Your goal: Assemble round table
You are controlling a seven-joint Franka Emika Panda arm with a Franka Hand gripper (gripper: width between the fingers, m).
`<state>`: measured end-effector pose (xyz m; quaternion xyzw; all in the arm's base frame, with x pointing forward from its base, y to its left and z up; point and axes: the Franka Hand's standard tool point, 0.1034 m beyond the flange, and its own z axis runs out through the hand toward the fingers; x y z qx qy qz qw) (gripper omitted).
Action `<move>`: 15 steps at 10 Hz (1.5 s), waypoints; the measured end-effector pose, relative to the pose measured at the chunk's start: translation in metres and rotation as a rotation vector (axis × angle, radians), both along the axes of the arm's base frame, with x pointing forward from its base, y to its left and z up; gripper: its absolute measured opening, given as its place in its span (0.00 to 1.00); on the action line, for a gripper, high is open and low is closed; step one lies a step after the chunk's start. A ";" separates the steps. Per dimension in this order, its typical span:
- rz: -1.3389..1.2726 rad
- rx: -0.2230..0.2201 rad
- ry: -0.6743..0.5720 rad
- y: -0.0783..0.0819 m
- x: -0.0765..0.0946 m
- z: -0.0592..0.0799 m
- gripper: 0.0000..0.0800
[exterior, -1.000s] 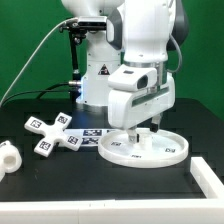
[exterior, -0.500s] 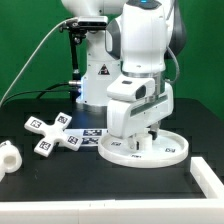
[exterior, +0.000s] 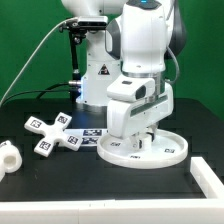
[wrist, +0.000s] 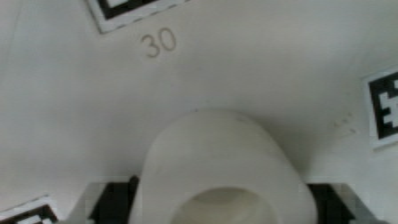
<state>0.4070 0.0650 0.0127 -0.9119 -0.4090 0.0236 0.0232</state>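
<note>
The large rimmed round disc [exterior: 172,150] lies flat on the black table at the exterior view's right. My gripper [exterior: 143,134] is down on its middle. In the wrist view the disc's surface [wrist: 214,80] shows tags and the number 30. A white hollow stub [wrist: 217,160] rises from it between my gripper's [wrist: 217,205] dark fingers [wrist: 119,203], which sit against both its sides. The cross-shaped base [exterior: 52,133] lies at the exterior view's left. The short cylindrical leg [exterior: 8,157] lies on its side at the far left edge.
The marker board [exterior: 91,134] lies between the base and the disc. A white wall piece [exterior: 207,177] stands at the front right next to the disc. The arm's base [exterior: 100,75] and cables stand behind.
The arm came down over the disc between one second and half a second ago. It has moved slightly since. The disc has shifted slightly to the front left. The other parts have not moved.
</note>
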 end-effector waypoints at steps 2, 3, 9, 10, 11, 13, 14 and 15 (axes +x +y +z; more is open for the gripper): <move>-0.007 -0.003 0.049 -0.015 0.032 0.005 0.50; -0.005 0.001 0.042 -0.018 0.048 0.004 0.50; 0.060 0.009 0.046 -0.027 0.083 0.006 0.50; 0.063 0.010 0.050 -0.028 0.084 0.004 0.50; 0.061 0.013 0.043 -0.028 0.099 0.003 0.50; 0.059 0.018 0.011 -0.025 0.129 0.002 0.50; 0.057 0.020 0.000 -0.022 0.142 0.001 0.50; 0.061 0.022 -0.015 -0.023 0.155 0.000 0.50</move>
